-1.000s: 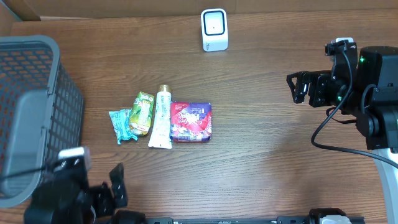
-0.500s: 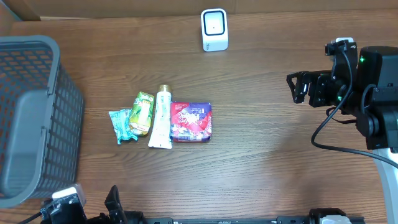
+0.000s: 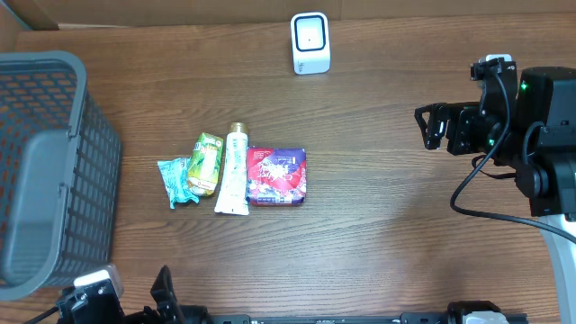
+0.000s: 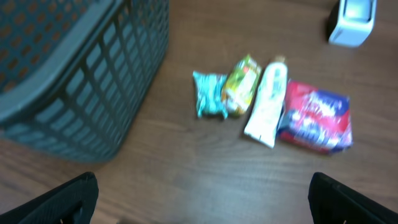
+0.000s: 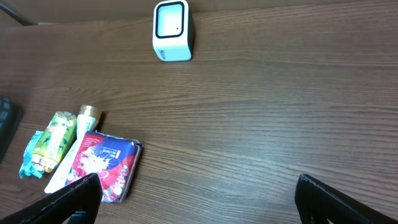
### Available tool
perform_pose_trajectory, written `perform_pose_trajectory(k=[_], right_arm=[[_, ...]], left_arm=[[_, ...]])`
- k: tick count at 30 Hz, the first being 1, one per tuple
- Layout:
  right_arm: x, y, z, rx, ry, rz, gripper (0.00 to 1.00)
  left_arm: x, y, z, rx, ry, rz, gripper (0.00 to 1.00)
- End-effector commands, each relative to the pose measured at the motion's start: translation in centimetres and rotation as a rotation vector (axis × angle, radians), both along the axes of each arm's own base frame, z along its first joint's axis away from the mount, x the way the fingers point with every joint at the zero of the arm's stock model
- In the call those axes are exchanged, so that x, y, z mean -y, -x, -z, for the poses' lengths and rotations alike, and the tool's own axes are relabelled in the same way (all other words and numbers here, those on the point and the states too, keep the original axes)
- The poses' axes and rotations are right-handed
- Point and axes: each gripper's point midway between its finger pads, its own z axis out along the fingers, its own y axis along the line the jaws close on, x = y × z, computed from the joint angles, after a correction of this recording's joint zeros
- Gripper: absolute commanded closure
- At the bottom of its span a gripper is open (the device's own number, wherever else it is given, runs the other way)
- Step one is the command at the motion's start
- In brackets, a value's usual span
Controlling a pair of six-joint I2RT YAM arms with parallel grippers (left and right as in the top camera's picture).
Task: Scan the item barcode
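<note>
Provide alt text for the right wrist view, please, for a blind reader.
Four small items lie side by side at lower left on a wooden table: teal packet, green packet, white tube, red-and-purple packet. A white scanner stands apart near the top; the open right gripper holds nothing.

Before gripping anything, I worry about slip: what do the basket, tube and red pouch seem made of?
Basket: grey plastic, matte; moulded lattice walls. Tube: probably soft plastic, smooth white, gold cap. Pouch: likely printed film; sheen hard to judge.
</note>
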Motion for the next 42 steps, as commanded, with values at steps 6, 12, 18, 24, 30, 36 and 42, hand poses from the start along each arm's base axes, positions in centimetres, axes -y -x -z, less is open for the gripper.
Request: perform_pose_trajectory(k=[6, 12, 18, 24, 30, 36, 42], right_arm=[[-0.1, -0.1, -1.5, 0.040, -0.002, 0.001, 0.00], [-0.1, -0.1, -1.5, 0.040, -0.002, 0.001, 0.00], [-0.1, -0.1, -1.5, 0.040, -0.002, 0.001, 0.00], [-0.1, -0.1, -1.5, 0.040, -0.002, 0.001, 0.00], [-0.1, -0.1, -1.5, 0.040, -0.002, 0.001, 0.00], [-0.1, -0.1, -1.5, 0.040, -0.002, 0.001, 0.00], [-0.1, -0.1, -1.5, 0.040, -0.002, 0.001, 0.00]], left_arm=[[4.2, -3.5, -2.8, 0.149, -0.122, 0.360, 0.00], [4.9, -5.8, -1.4, 0.152, -0.134, 0.412, 0.00], [5.7, -7.7, -0.8, 0.277, -0.152, 0.454, 0.01], [5.8, -7.6, 2.0, 0.378, -0.149, 0.443, 0.00], [7.5, -9.2, 3.2, 0.461, -0.154, 0.539, 0.01], [8.4, -12.5, 4.3, 0.568, -0.171, 0.586, 0.01], [8.5, -15.0, 6.2, 0.659, -0.098, 0.550, 0.01]])
